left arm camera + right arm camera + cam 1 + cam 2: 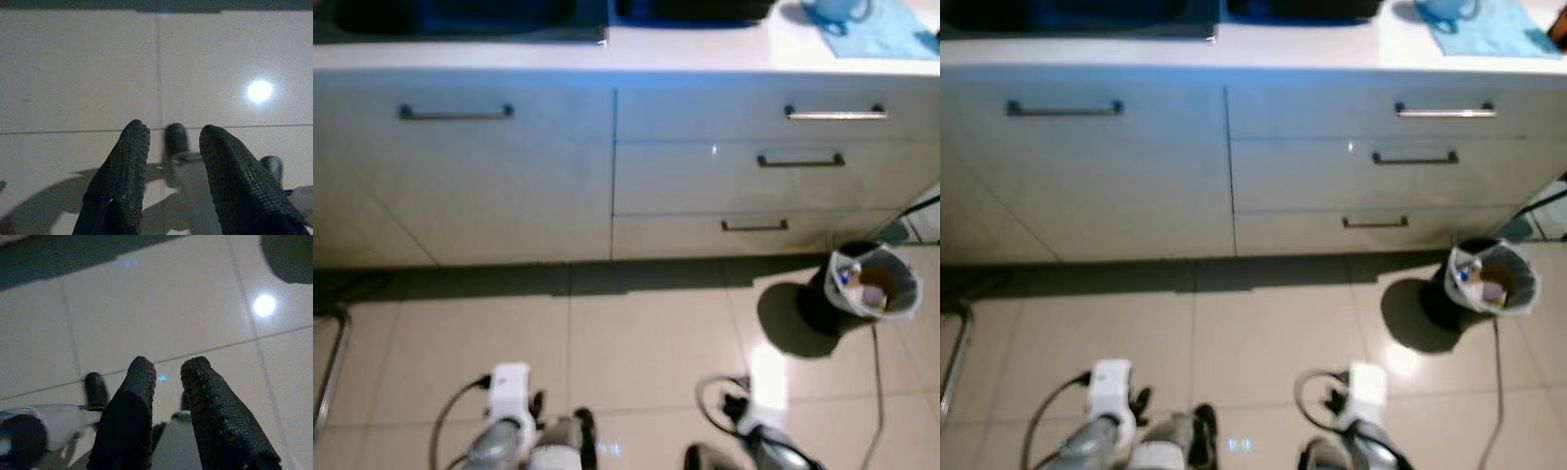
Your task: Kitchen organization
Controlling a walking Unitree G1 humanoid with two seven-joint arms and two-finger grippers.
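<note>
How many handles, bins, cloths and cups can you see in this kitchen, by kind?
Cabinet handles: 4 (long handle, top drawer handle, middle drawer handle, bottom drawer handle)
Lined bin on the floor: 1
Blue cloth on the counter: 1
Blue cup on the cloth: 1
Total: 7

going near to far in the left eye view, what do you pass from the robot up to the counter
left arm and right arm → tiled floor → lined trash bin → bottom drawer handle → middle drawer handle → top drawer handle → blue cloth on the countertop
</note>
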